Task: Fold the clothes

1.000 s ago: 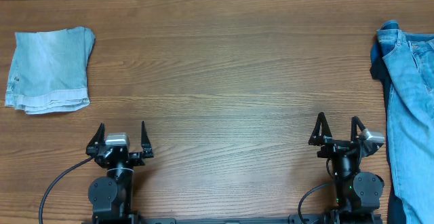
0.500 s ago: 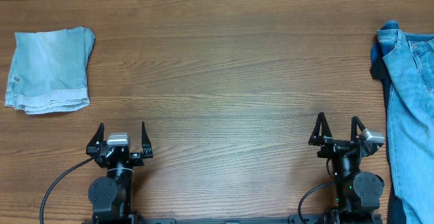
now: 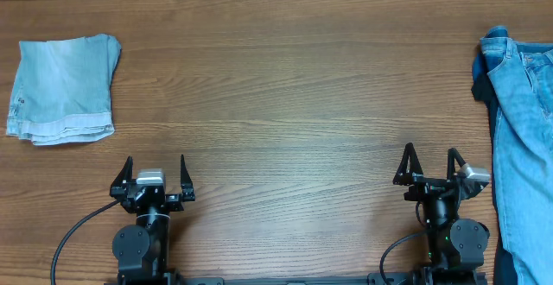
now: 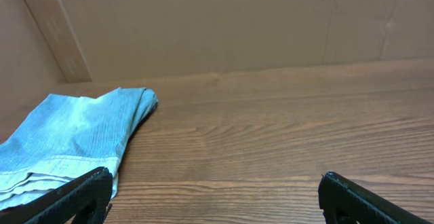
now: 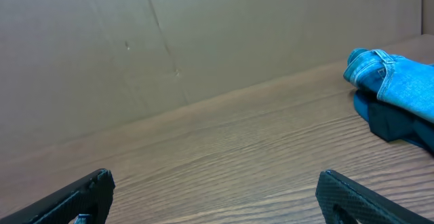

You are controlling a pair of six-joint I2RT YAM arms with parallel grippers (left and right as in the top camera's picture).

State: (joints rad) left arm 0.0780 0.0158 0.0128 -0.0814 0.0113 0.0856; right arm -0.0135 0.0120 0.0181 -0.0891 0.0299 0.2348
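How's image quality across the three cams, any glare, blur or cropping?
Overhead: even soft light, table grain sharp, no glare; the deeper-blue denim is cut by the right edge. Left wrist: pale shorts clear, the left hand only dark fingertips at the bottom edge. Right wrist: same for the right hand, denim cropped at right.
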